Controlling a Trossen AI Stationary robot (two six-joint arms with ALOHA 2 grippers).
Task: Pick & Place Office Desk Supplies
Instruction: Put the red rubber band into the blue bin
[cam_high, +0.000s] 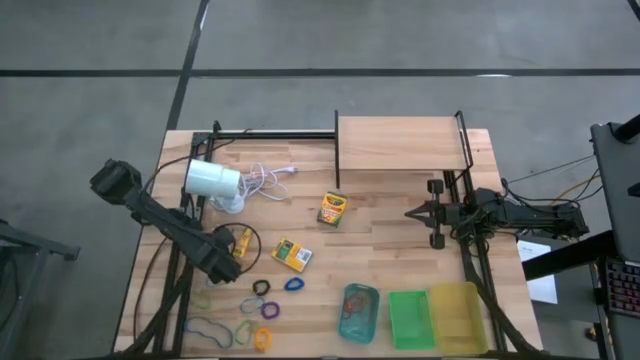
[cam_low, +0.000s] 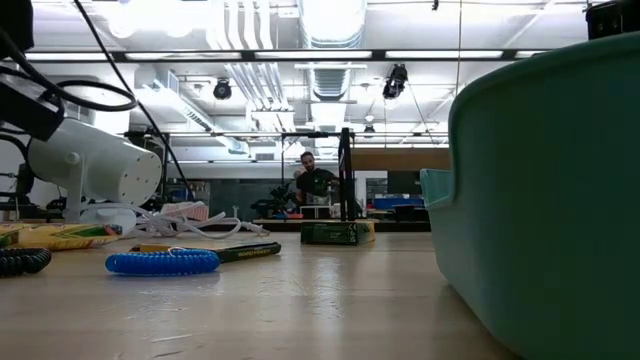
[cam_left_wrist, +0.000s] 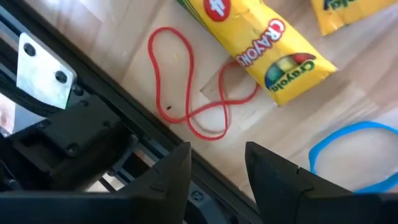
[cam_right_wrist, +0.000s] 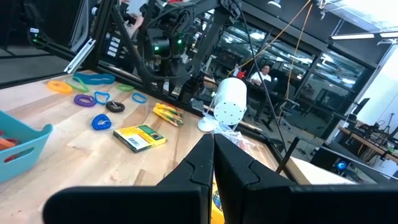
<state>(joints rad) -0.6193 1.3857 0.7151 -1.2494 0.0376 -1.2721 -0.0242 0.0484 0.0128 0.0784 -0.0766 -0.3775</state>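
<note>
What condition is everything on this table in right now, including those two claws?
left gripper: open, empty, above red loop
right gripper: shut, empty
crayon box: closed, lying flat
teal tray: holds something
green tray: empty
lamp: standing upright

Under my left wrist I am seeing a yellow crayon box (cam_left_wrist: 273, 53) with green and red print, lying on a thin red loop (cam_left_wrist: 186, 87), a blue loop (cam_left_wrist: 348, 146) beside it.

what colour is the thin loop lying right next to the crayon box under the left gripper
Red-orange; the thin loop beside the yellow crayon box shows best in the left wrist view.
</note>
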